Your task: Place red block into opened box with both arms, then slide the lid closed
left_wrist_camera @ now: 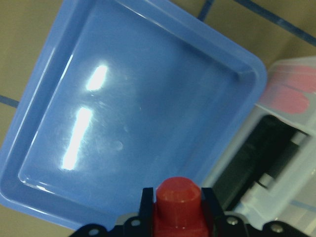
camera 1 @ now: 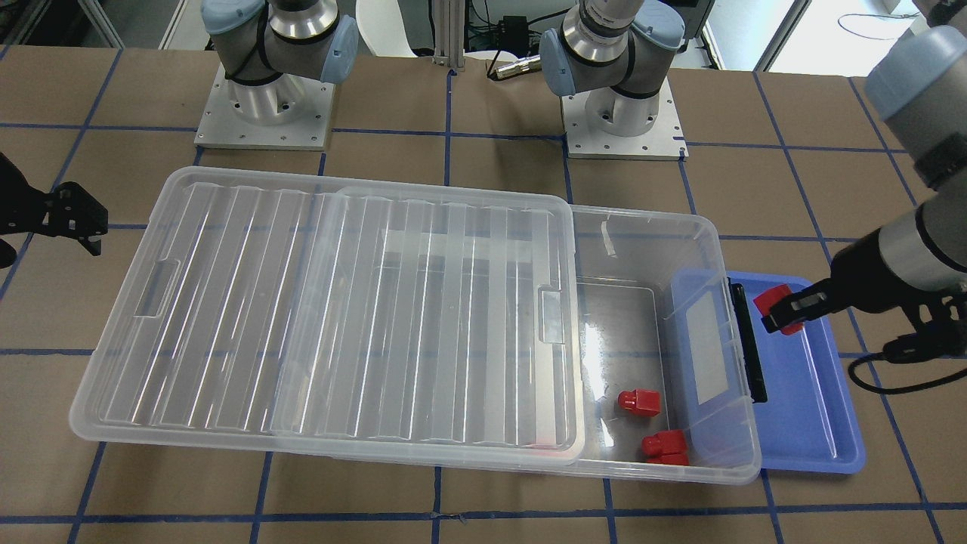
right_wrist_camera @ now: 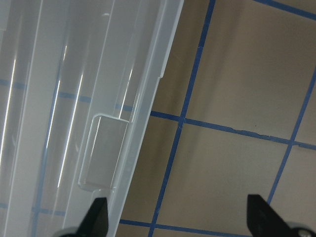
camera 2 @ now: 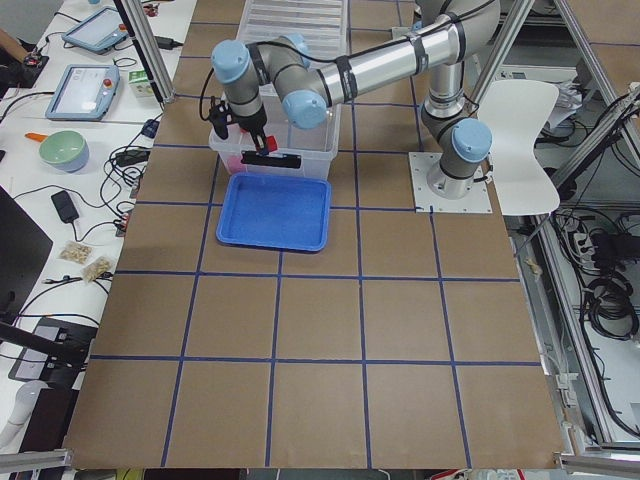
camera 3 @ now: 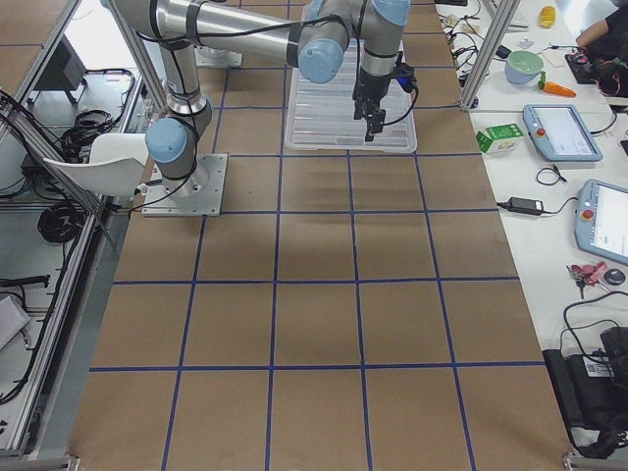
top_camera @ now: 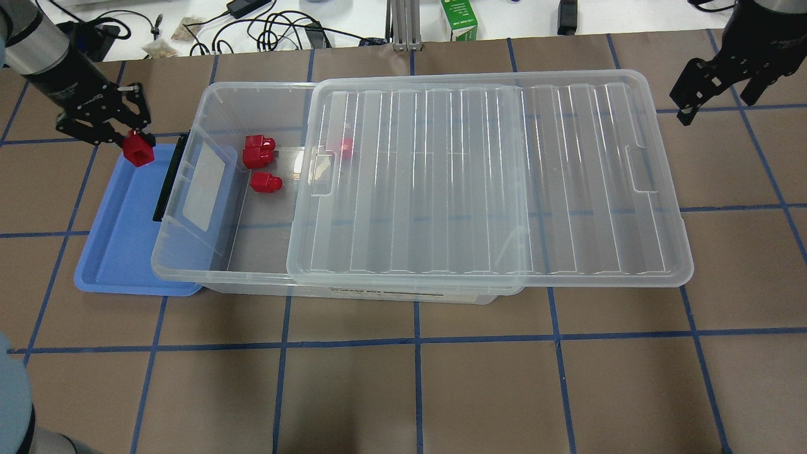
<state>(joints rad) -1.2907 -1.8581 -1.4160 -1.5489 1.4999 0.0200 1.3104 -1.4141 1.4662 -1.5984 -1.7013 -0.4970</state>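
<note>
Ridged clear lid (right_wrist_camera: 59,98) with its rectangular tab recess (right_wrist_camera: 101,153) at the edge, lying over a brown table (right_wrist_camera: 237,163) crossed by blue tape lines (right_wrist_camera: 170,153). The right gripper (right_wrist_camera: 182,219) has its black fingertips spread wide.

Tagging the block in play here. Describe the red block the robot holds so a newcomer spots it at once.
Find the big clear box and the blue tray at its black-barred end. Over that tray, the left gripper is shut on one red block. It alone is held in the air, outside the box; the other red blocks lie on the box floor.
</note>
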